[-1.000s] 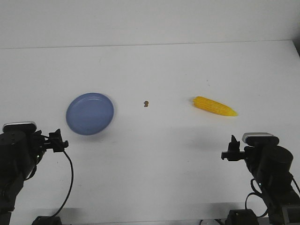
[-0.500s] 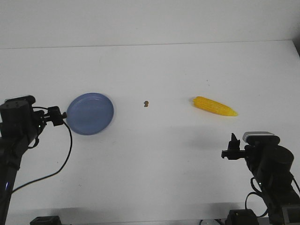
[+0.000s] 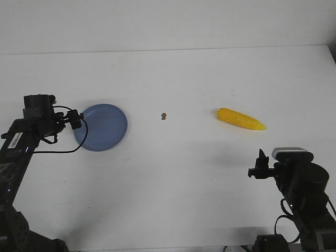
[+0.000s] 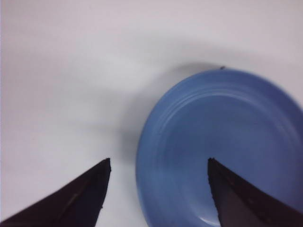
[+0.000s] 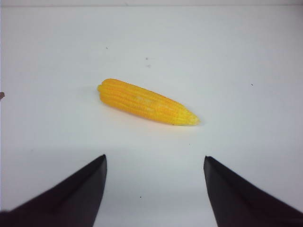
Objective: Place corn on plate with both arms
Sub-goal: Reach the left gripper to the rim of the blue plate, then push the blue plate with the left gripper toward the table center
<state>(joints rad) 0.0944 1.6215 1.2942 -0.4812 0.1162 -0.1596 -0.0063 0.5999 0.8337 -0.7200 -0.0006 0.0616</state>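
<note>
Round shallow periwinkle-blue plate [image 3: 102, 127] on white counter [image 3: 178, 178], nothing in it, left hand [image 3: 76, 119] open at its rim; yellow tapered corn cob [image 3: 241, 119] well apart, right hand [image 3: 258, 167] open.

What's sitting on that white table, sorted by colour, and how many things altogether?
Yellow: 1, the tapered yellow corn cob
Blue: 1, the round periwinkle-blue plate
Brown: 1, a tiny brown speck
Total: 3
</note>
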